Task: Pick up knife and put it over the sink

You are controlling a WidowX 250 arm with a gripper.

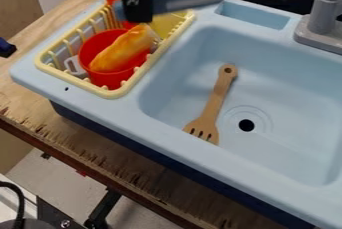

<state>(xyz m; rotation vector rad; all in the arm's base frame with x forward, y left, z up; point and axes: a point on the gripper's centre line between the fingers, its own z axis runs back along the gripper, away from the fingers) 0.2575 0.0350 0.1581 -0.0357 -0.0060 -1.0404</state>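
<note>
A play kitchen is sitting in what is looking like a workshop or lab (which of the two, I'm not managing to tell). A pale blue toy sink (285, 78) with a grey faucet (326, 15) is giving the kitchen part, and a yellow dish rack (110, 93) is backing it up. Rough, splintered wood (83, 155) is running underneath, while a black cable (21, 200) is curving at lower left.

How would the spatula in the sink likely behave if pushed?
The spatula looks wooden, so it is probably stiff and fairly light. Its flat shape suggests it would slide or pivot rather than roll. The sink has a smooth-looking floor, which might let it skid easily.
</note>
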